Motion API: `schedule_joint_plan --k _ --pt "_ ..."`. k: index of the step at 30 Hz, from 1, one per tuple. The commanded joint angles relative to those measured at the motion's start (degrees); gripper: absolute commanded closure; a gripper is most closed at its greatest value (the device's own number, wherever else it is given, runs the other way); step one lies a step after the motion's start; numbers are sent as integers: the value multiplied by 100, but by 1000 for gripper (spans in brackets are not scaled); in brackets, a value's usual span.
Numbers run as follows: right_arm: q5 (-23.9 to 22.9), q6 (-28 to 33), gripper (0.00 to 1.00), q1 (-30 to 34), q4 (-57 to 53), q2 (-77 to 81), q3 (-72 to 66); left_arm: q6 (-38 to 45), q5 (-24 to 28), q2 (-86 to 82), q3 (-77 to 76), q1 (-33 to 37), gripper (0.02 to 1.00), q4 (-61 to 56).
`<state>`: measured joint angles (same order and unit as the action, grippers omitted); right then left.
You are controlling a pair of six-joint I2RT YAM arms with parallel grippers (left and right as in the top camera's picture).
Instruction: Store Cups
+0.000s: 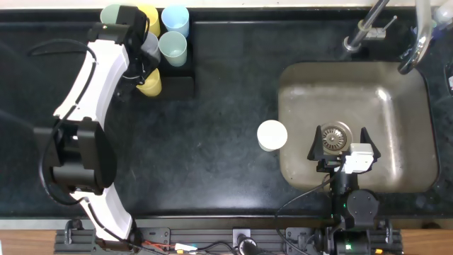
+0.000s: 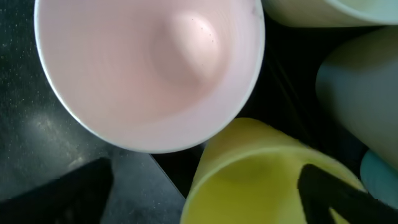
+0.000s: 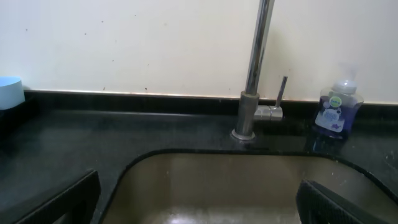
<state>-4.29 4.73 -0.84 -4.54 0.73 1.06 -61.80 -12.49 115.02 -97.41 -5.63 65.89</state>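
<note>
Nearest the arm bases, the right gripper (image 1: pixel 342 144) hangs over the sink (image 1: pixel 396 85), close to the drain (image 1: pixel 335 136). Its fingers stand wide apart with nothing between them, and from its own wrist view (image 3: pixel 199 182) we look across the basin.

Just beside the sink's left rim, a white cup (image 1: pixel 272 134) sits alone on the dark counter (image 1: pixel 212 156). We cannot tell which way up it stands.

Farther up and to the left, the left arm reaches to a black tray (image 1: pixel 180 79) at the counter's back. The left gripper (image 2: pixel 205 171) is low over the tray's left side with its fingers apart. The near yellow cup (image 2: pixel 249 168) lies against one finger and clear of the other, so we see no grip on it. From above this cup (image 1: pixel 150 85) shows at the middle of the tray's near side. Just left of it, a pink cup (image 2: pixel 149 68) opens toward the wrist camera.

Deeper in the tray stand a teal cup (image 1: pixel 172 48), a light blue cup (image 1: pixel 175 18), a far yellow cup (image 1: pixel 150 13) and a pale green cup (image 1: pixel 111 14).

Behind the sink rise the faucet (image 3: pixel 252 81) and a soap bottle (image 3: pixel 339 109).
</note>
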Motion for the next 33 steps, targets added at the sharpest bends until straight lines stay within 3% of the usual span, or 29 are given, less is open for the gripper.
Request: schedule_joint_plan --k 1,14,21,24,29,33 --pt "26 -4 3 9 31 -50 -81 -68 -107 28 31 11 18 9" --pt "26 -4 3 9 31 -50 -81 219 -114 -2065 31 11 18 79" --pt "26 -4 3 9 31 -50 -81 1937 -127 -3936 33 11 18 511" --pt "26 -4 5 9 33 -50 -81 2173 -105 -4826 201 11 18 1075" --pt "26 -4 5 9 31 -50 -81 2173 -26 -6885 1738 22 18 1246" --pt "26 -4 3 9 31 -50 -81 2229 -289 -8898 3528 42 18 562"
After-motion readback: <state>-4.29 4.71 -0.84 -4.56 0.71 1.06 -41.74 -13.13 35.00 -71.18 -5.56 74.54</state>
